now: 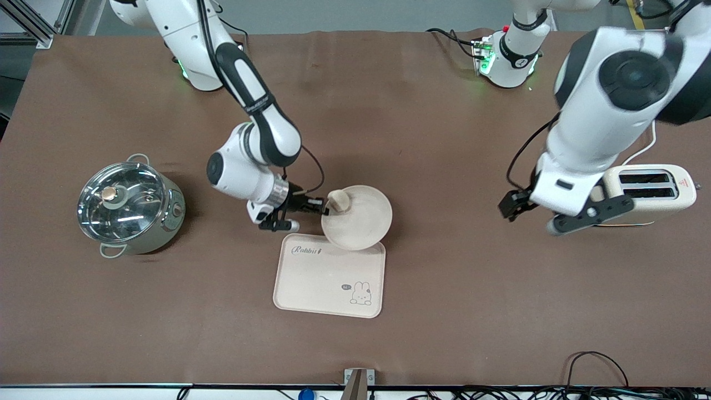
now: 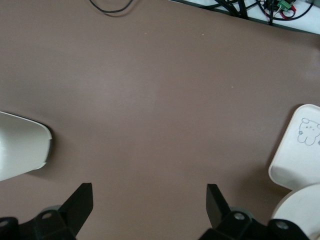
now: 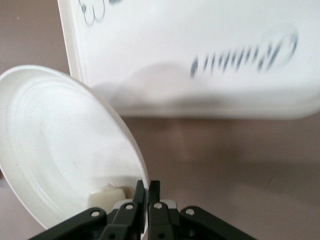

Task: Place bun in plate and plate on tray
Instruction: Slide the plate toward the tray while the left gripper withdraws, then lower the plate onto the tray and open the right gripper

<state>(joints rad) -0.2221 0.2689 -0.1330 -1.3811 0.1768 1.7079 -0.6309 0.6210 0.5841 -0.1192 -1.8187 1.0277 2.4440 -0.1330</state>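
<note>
Right gripper (image 1: pixel 324 205): I have its fingers pinched on the plate (image 1: pixel 361 219) rim, over the table beside the tray (image 1: pixel 328 278).
Plate: tilted, one edge overlapping the tray's corner.
Bun (image 1: pixel 338 201): in the plate, next to my grip.
Risk: I judge more tilt could roll the bun out; a thin rim pinch may slip.
Left gripper (image 2: pixel 150 205): fingers apart, moving over the table by the toaster (image 1: pixel 650 191).

High front camera facing robots, both wrist cameras looking down, all sharing the tray (image 1: pixel 329 275).
</note>
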